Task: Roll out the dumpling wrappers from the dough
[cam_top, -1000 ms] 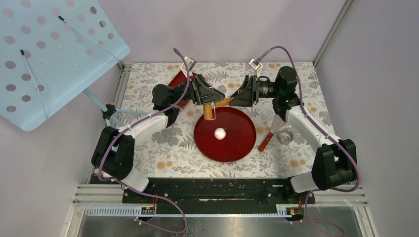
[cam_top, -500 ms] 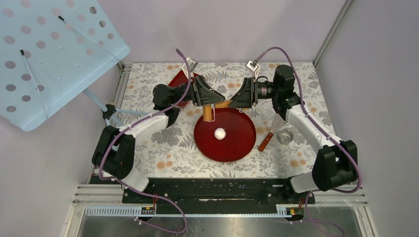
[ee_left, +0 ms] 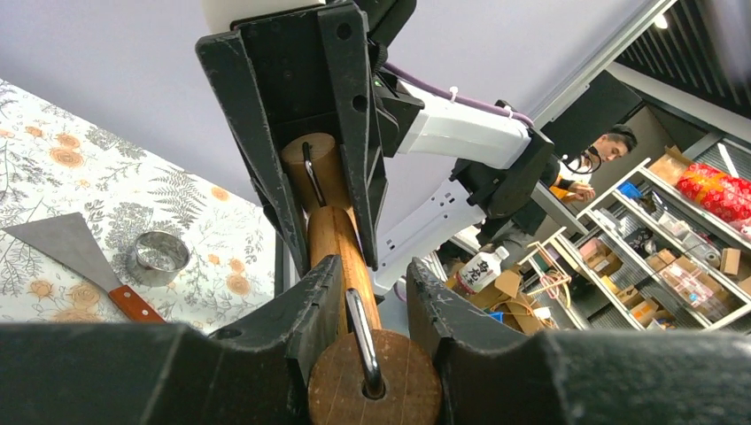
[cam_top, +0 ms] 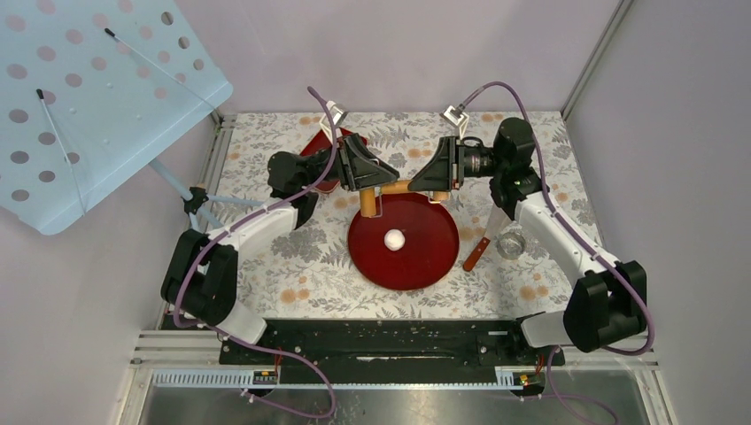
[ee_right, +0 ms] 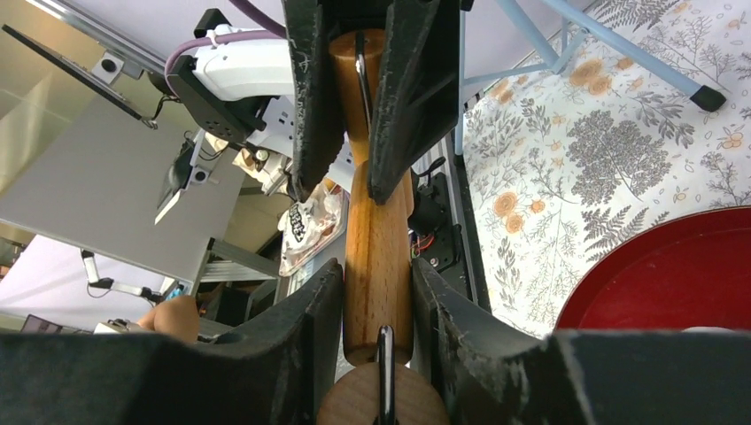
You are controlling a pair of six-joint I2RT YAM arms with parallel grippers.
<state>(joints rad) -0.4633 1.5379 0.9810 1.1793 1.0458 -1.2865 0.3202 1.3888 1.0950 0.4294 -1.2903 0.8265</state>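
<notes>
A wooden rolling pin [cam_top: 400,187] hangs level over the far rim of the round red plate [cam_top: 434,261]. My left gripper [cam_top: 383,181] is shut on its left end, and the jaws press the wooden grip [ee_left: 341,257]. From the other side, my right gripper [cam_top: 427,181] is shut on the right end, both fingers flat against the wood [ee_right: 376,257]. A small white ball of dough [cam_top: 394,238] lies near the plate's middle, apart from the pin. No dumpling wrappers are in view.
A scraper [cam_top: 483,239] with a red handle lies right of the plate, next to a metal ring cutter [cam_top: 511,243]. A second red dish [cam_top: 317,144] sits behind the left arm. A blue perforated panel [cam_top: 89,88] on a stand overhangs the left side.
The right gripper's jaws have closed onto the rolling pin's right end. The left wrist has shifted slightly farther back, and the pin's left end stayed at about the same height.
</notes>
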